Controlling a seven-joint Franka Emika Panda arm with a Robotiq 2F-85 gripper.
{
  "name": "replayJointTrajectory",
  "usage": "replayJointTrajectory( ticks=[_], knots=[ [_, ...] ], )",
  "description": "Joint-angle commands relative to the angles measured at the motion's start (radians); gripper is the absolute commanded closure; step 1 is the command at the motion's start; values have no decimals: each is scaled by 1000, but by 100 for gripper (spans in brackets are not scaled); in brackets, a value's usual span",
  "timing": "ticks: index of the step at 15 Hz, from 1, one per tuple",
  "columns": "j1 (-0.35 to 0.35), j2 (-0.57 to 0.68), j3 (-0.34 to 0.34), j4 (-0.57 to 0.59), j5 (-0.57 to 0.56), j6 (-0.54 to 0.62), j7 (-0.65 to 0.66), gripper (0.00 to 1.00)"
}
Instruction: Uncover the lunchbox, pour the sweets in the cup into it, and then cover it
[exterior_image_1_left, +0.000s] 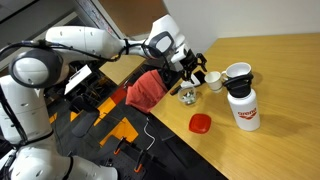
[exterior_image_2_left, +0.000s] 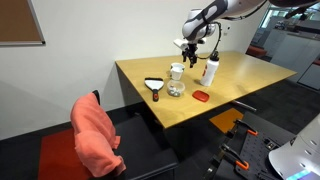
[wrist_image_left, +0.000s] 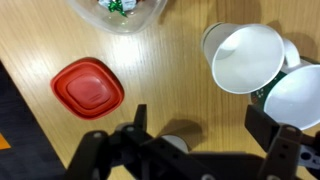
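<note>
The gripper (wrist_image_left: 198, 128) hangs spread wide, its 2 fingers well apart with nothing between them, over bare table (wrist_image_left: 170, 70) just beside the red lid (wrist_image_left: 88, 88). The lid lies flat on the wood, off the lunchbox (wrist_image_left: 125, 12). The lunchbox stands open near the lid, with sweets (wrist_image_left: 115, 6) showing inside as small wrapped-looking bits. The cup (wrist_image_left: 245, 55) sits well away from the lid, on the far side of the gripper, and its inside looks bare white. It is crowded in with the white flask (exterior_image_1_left: 243, 110) and the mug (exterior_image_1_left: 238, 72). It stands upright.

So my read is that the pour looks done and 1 step remains: get that lid back on.

Here's where it could slip. The lid is thin and flat, so the fingers may scrape the wood and skate it sideways instead of pinching it. In an exterior view the lid (exterior_image_2_left: 201, 96) lies close to the table's edge, and a shove that way could send it over. A wide swing toward the lid could also clip the lunchbox and scatter the sweets. And a lid gripped off-centre could land tilted on the rim and sit crooked, not closing.
</note>
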Motion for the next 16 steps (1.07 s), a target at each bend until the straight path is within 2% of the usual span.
replayJointTrajectory(
  ticks=[1,5,8,12,13,16],
  knots=[
    [9,-169,-7,-243,-16,52,-61,0],
    [-17,-227,-10,-421,-12,201,-157,0],
    [-50,-211,-5,-516,3,370,-315,0],
    [-123,-205,40,-621,83,586,-583,0],
    [-54,-168,-23,-563,83,517,-507,0],
    [-53,-161,-33,-570,97,530,-533,0]
  ],
)
